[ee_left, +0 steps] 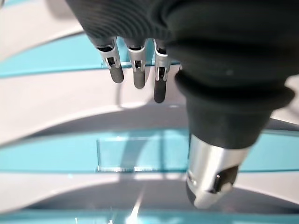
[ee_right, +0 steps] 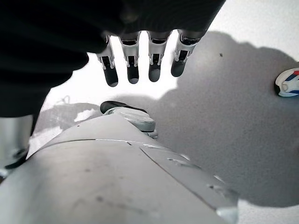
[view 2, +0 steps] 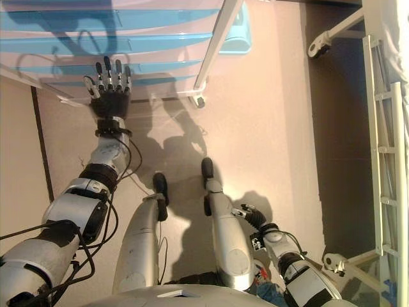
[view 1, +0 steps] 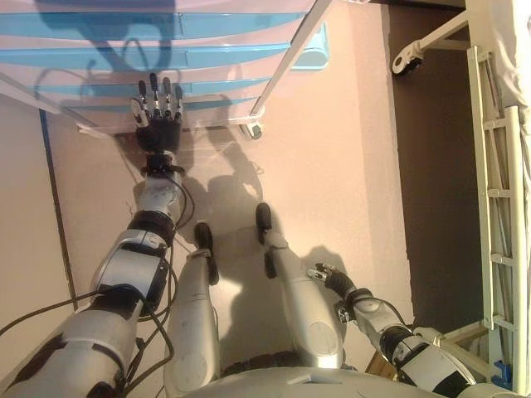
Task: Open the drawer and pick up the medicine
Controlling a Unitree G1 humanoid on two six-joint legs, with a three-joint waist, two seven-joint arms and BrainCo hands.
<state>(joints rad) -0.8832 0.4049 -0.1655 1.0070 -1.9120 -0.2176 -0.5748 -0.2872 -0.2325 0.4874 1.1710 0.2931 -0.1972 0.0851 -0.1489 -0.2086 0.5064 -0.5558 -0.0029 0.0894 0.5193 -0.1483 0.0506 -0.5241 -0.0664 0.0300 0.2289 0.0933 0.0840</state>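
A drawer unit (view 1: 166, 58) with white drawer fronts and blue stripes stands ahead at the top left. All drawers I can see are shut. My left hand (view 1: 158, 112) is raised in front of its lower drawers with fingers straight and spread, holding nothing. In the left wrist view its fingers (ee_left: 135, 70) point at the drawer fronts, just short of a clear blue handle (ee_left: 140, 154). My right hand (view 1: 325, 275) hangs low beside my right leg, fingers relaxed and empty; it also shows in the right wrist view (ee_right: 140, 65). No medicine is in view.
A white metal rail (view 1: 290, 54) slants across the drawer unit, ending in a caster (view 1: 251, 128) near my left hand. A white bed frame (view 1: 498, 207) with another caster (view 1: 406, 60) runs down the right side. A small white and blue thing (ee_right: 287, 84) lies on the floor.
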